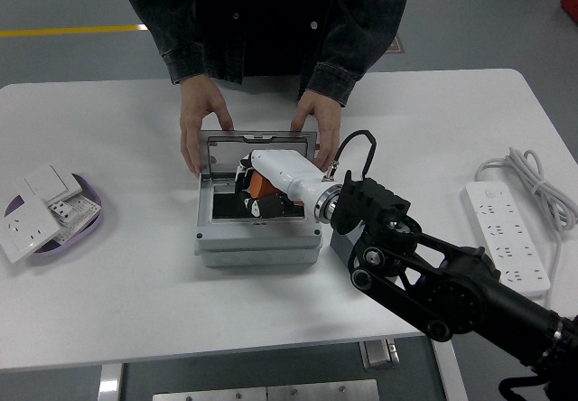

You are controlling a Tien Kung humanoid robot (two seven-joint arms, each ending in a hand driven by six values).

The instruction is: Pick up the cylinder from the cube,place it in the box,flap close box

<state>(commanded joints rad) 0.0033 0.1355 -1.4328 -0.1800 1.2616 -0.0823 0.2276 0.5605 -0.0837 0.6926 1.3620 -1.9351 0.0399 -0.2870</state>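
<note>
The grey box [258, 237] stands at the table's middle with its lid [262, 153] raised at the back. My right hand [255, 193] reaches into the box from the right, its fingers curled around the orange cylinder [262, 185], held low inside the opening. The grey cube [341, 246] is mostly hidden behind my right arm, just right of the box. A person at the far side holds the box with both hands, the left hand [203, 123] at its back left corner and the right hand [316, 123] at its back right corner. My left arm is out of view.
A purple dish [90, 204] with white switch plates sits at the table's left edge. A white power strip [506, 237] with its coiled cable lies at the right. My black right arm [433, 279] crosses the table's lower right.
</note>
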